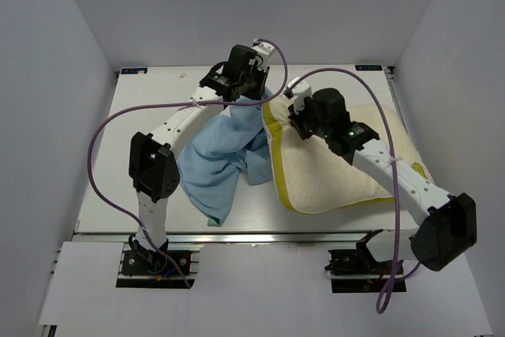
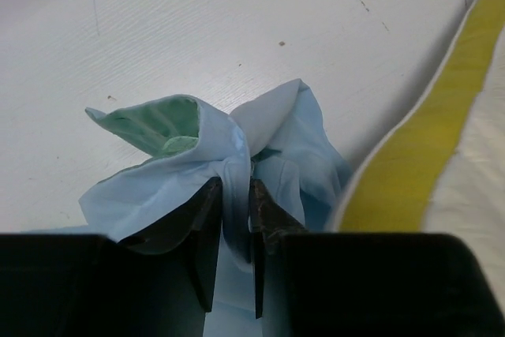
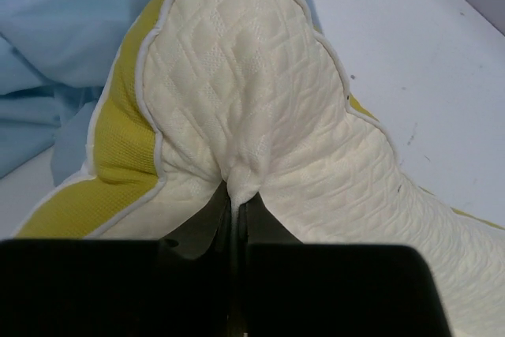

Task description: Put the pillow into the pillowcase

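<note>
The cream pillow [image 1: 331, 167] with a yellow rim lies on the right half of the table. My right gripper [image 1: 296, 112] is shut on a pinch of its quilted cover near the far left corner; the wrist view shows the pillow [image 3: 260, 116] bunched between the fingers, with my right gripper [image 3: 237, 195] at the fold. The light blue pillowcase [image 1: 225, 155] lies crumpled left of the pillow. My left gripper [image 1: 241, 84] is shut on its far edge and holds it up; in the left wrist view my left gripper [image 2: 235, 195] pinches the pillowcase [image 2: 197, 171], whose green inner face shows.
The white table [image 1: 150, 108] sits between grey side walls. Purple cables loop above both arms. The pillow's yellow rim [image 2: 430, 147] lies just right of the left gripper. The table's front edge runs near the arm bases.
</note>
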Robot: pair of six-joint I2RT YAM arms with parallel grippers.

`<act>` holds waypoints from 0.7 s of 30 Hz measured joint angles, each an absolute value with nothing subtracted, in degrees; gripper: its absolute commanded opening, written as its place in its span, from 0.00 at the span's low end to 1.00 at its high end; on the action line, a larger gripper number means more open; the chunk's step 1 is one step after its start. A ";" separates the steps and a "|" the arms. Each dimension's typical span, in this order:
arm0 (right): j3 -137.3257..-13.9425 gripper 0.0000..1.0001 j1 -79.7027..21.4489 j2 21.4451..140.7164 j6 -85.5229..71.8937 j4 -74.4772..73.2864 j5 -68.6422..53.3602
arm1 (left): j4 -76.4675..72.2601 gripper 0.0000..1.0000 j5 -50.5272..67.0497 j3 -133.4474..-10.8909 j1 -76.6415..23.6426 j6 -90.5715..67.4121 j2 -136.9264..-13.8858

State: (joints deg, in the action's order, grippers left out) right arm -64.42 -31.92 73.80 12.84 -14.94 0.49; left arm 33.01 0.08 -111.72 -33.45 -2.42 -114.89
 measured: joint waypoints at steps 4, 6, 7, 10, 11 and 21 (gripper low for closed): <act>-66.02 0.00 -34.92 79.50 14.81 -14.55 2.92 | 33.36 0.39 0.69 -111.85 -33.45 -0.97 -114.45; -66.83 0.00 -35.44 83.05 15.77 -13.69 4.45 | 33.69 0.41 -0.14 -111.85 -33.30 -0.16 -113.89; -67.00 0.00 -35.55 84.75 16.14 -13.13 5.23 | 33.89 0.42 -0.84 -111.85 -33.21 0.30 -113.47; -66.57 0.00 -35.62 88.01 17.08 -11.33 6.87 | 34.41 0.44 -5.39 -111.94 -33.19 1.28 -111.61; -65.98 0.00 -35.62 88.25 17.23 -10.66 7.16 | 34.57 0.44 -7.07 -112.33 -33.19 1.48 -111.20; -62.87 0.00 -35.46 85.62 18.04 -8.05 7.81 | 34.76 0.46 -14.11 -118.45 -32.86 1.10 -110.91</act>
State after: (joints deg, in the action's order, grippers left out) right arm -62.87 -35.46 85.62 18.04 -8.05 7.81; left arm 34.76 -14.11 -118.45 -32.86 1.10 -110.91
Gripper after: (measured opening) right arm 0.035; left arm 0.449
